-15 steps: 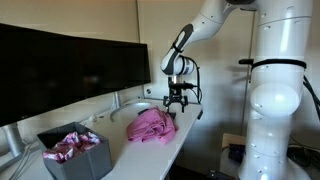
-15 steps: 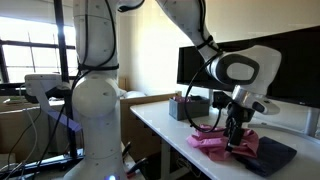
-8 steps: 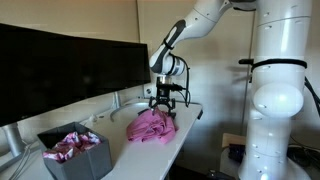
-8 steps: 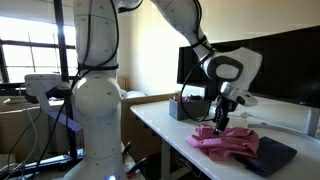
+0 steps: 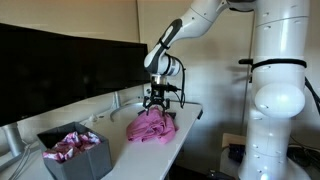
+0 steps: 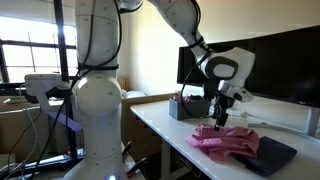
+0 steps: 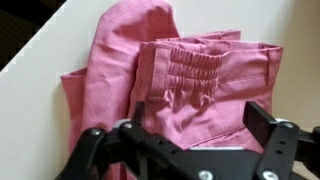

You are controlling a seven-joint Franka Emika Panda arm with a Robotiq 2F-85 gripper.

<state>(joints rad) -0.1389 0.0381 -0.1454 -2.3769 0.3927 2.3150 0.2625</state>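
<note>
Pink garment [image 7: 170, 85] lower edge hidden behind the gripper [image 7: 195, 128], gripper body cut off by wrist view's bottom edge, grey bin [image 5: 90, 160] cropped below, its crumpled contents [image 5: 72, 143] too small to identify

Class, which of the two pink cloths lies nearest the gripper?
The pink cloth heaped on the desk, directly below the open gripper; the other cloth sits bunched in the grey bin.

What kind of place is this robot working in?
Probably an office or lab: wide dark monitors stand along a white desk, and a window shows beyond the robot's base. The open gripper hangs over a pink garment on the desk.
</note>
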